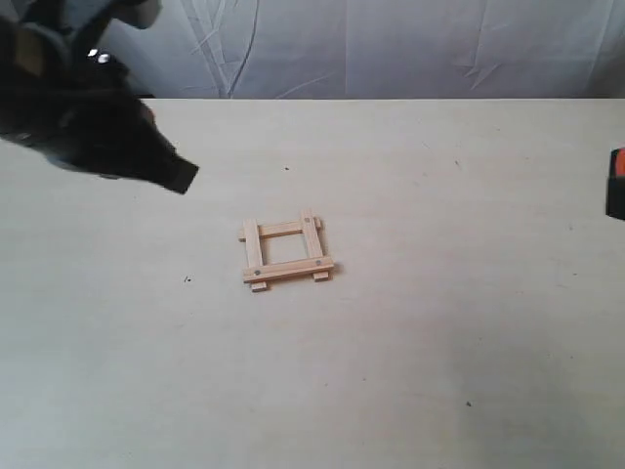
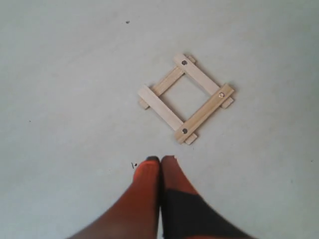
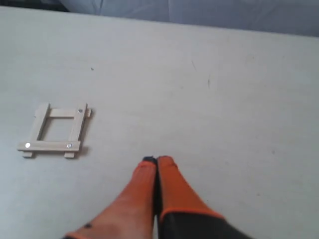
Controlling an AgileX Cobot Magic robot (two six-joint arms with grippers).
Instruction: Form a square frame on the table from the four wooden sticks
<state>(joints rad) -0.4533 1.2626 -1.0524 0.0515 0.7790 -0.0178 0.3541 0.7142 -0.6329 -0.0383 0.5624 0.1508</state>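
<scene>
Left gripper (image 2: 160,159) and right gripper (image 3: 157,160) (jaws clenched, empty) hover clear of four wooden sticks (image 1: 288,268) forming one square frame (image 2: 203,112).

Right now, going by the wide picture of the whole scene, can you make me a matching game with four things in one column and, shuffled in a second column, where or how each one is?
Things
1. wooden frame
2. left arm
3. right arm
4. cloth

Descriptions
A. only an orange and black sliver at the right edge of the view
B. pale and wrinkled, behind the table
C. lying flat near the middle, a closed square
D. large, dark and blurred, at the upper left of the view

Pairs: 1-C, 2-D, 3-A, 4-B
</scene>
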